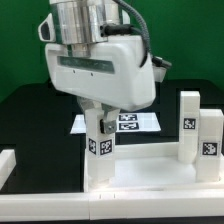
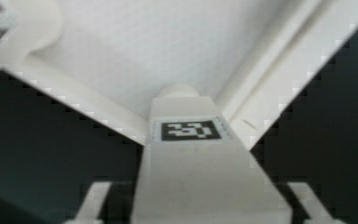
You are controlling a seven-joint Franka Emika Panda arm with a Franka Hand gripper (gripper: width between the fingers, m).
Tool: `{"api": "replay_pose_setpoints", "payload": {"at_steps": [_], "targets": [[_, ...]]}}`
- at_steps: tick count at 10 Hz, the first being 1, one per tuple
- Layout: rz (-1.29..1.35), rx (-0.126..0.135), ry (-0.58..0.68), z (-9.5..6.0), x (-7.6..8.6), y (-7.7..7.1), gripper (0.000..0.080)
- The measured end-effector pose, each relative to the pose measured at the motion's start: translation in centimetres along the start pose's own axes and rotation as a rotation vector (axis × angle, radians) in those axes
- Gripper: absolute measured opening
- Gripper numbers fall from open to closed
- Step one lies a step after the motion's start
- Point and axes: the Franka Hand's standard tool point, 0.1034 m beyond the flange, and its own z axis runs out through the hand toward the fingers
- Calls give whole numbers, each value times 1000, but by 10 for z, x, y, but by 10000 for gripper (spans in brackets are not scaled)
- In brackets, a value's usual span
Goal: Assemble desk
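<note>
I see my gripper (image 2: 190, 190) clamped on a white leg (image 1: 100, 145) of the desk, holding it upright on the tabletop slab (image 1: 140, 175) directly beneath, with two more legs (image 1: 198, 130) standing off toward the exterior view's right and the marker board (image 1: 125, 123) lying behind on the counter (image 1: 30, 120).

Black table (image 1: 30, 115) carries the white tabletop slab (image 1: 150, 178); marker board (image 1: 135, 122) behind (partly hidden).
</note>
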Motion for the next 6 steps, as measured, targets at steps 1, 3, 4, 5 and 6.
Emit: {"api": "replay_pose_setpoints", "payload": {"at_steps": [1, 3, 4, 5, 6], "targets": [[168, -1, 0, 1, 0, -1, 284], [379, 31, -28, 3, 4, 1, 284], [351, 29, -26, 3, 4, 1, 284], [333, 30, -26, 4, 3, 1, 284], [231, 28, -23, 4, 4, 2, 464]]}}
